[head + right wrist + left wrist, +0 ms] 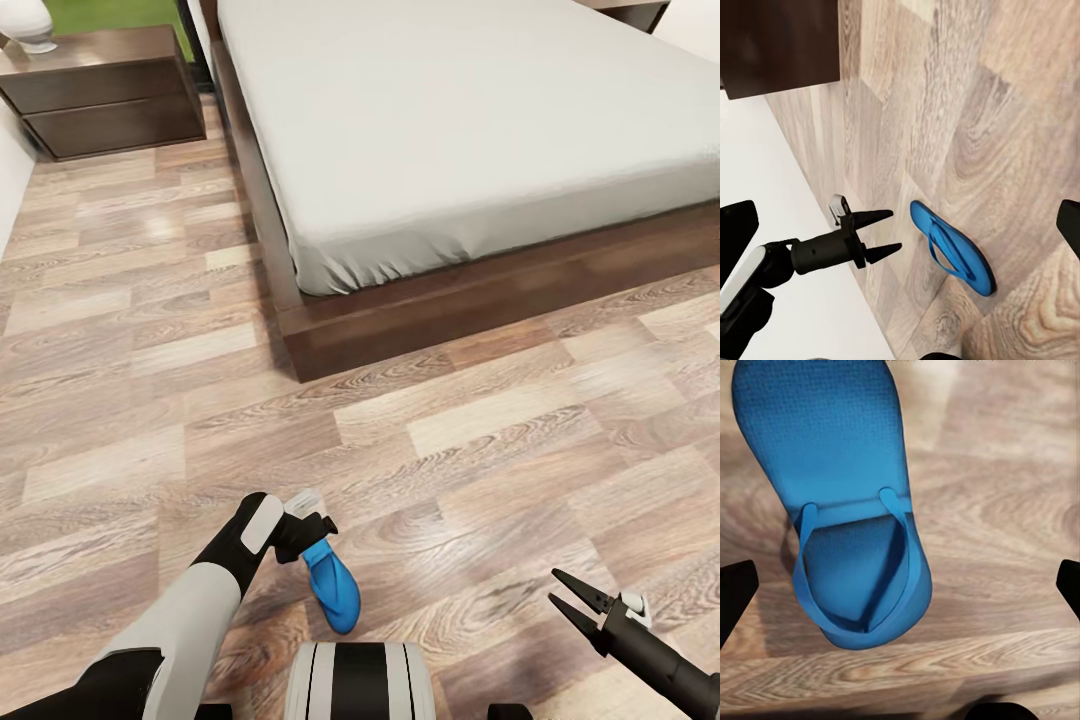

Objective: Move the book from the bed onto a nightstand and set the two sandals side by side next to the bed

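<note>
The robot has smooth white-and-black jointed arms, a glossy black-and-white striped rounded trunk top (362, 680), and slim matte-black pincer grippers (578, 600) with pointed tapering fingers and small white wrist blocks.

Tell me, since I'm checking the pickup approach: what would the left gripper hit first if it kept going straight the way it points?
Most likely the blue sandal. The left gripper, open, points down at it, and the sandal lies on the wood floor between the fingers' line. How much gap remains is unclear.
</note>
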Tool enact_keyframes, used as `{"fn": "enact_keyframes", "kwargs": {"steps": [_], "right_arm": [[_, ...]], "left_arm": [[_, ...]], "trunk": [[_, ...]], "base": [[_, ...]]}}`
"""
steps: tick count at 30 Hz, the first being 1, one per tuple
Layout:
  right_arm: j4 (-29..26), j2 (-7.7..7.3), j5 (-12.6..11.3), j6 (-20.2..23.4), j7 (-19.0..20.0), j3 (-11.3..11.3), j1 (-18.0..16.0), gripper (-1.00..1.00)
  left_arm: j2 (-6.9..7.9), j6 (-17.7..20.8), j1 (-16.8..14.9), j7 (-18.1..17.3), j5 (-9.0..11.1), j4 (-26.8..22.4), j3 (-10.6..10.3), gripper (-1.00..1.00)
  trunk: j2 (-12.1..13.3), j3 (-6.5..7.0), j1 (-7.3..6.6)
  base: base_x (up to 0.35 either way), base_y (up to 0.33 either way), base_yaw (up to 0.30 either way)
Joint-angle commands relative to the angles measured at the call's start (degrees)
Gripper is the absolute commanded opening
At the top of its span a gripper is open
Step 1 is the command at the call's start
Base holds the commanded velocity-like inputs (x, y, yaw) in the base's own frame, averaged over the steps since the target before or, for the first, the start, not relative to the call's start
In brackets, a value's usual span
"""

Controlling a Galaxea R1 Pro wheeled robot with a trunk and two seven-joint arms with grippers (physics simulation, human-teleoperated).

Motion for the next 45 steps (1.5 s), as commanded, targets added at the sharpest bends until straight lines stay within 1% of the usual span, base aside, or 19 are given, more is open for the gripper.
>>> {"fn": "enact_keyframes", "kwargs": {"steps": [1,16,27,45], "right_arm": [[0.0,-0.01,-0.2,0.3,0.0,0.0,0.0,1.0],[0.0,-0.01,-0.3,0.3,0.0,0.0,0.0,1.0],[0.0,-0.01,-0.3,0.3,0.0,0.0,0.0,1.0],[0.0,-0.01,-0.4,0.4,0.0,0.0,0.0,1.0]], "left_arm": [[-0.06,0.1,0.0,0.6,0.6,-0.1,0.3,1.0],[-0.06,-0.4,0.0,0.6,0.6,0.0,0.3,1.0],[-0.06,-0.3,0.0,0.5,0.7,0.2,0.3,1.0],[-0.06,-0.3,0.0,0.5,0.8,0.3,0.3,1.0]], "trunk": [[0.0,-0.03,-0.01],[0.0,-0.03,-0.01],[-0.2,-2.47,0.27],[-0.2,-2.47,0.27]], "base": [[0.0,0.0,-0.033],[0.0,0.0,-0.006],[0.0,0.0,0.0],[0.0,0.0,0.0]]}}
